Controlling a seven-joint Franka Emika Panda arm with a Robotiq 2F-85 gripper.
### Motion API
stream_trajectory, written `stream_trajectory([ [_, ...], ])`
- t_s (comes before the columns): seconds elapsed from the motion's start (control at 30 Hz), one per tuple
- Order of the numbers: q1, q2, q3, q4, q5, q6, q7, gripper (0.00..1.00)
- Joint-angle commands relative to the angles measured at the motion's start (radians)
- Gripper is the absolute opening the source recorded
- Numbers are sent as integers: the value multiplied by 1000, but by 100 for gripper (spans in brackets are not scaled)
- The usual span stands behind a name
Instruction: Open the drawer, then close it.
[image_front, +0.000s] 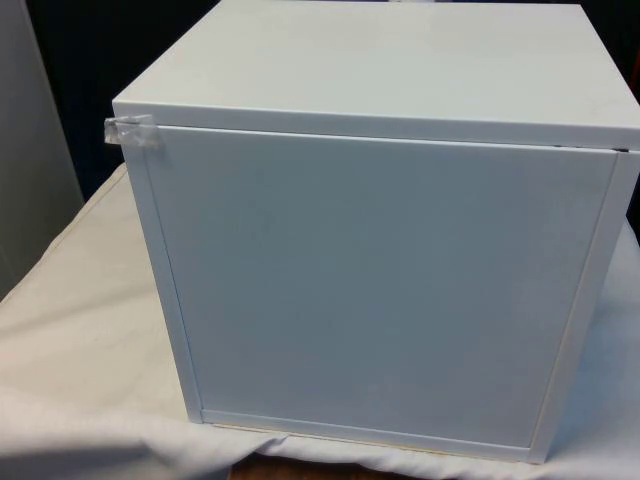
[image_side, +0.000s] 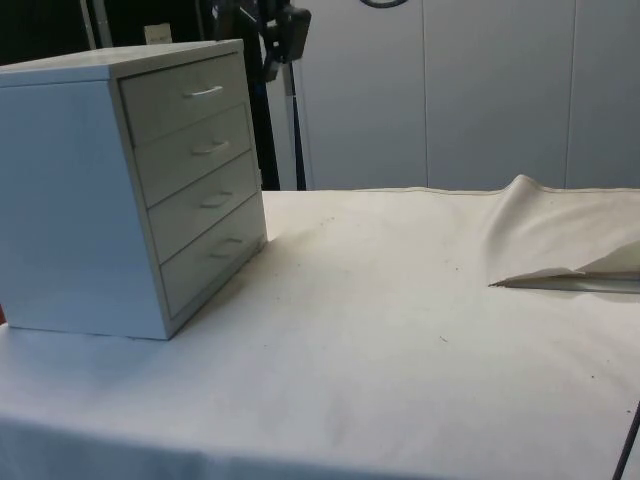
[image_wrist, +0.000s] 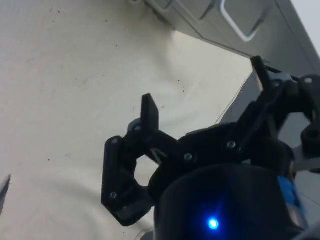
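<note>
White chest of drawers (image_front: 380, 290): closest item on my front view, plain back panel toward that camera, standing on the white cloth (image_front: 70, 330) at the table's end. Clear tape scrap (image_front: 132, 131) stuck at one upper back corner. From the side I count four drawers, every one flush; the top drawer (image_side: 185, 97) carries a pale bar handle (image_side: 203, 91). Cloth is rucked into a raised fold (image_side: 560, 240) at the table's far side edge. Gripper (image_wrist: 205, 92): I see it held above bare cloth, near the drawer fronts, fingers (image_wrist: 149, 112) spread apart, grasping nothing.
</note>
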Motion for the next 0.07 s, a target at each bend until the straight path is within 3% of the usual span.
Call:
stream_trajectory([
  [0.0, 0, 0, 0, 0, 0, 0, 0, 95],
  [0.03, 0, 0, 0, 0, 0, 0, 0, 99],
])
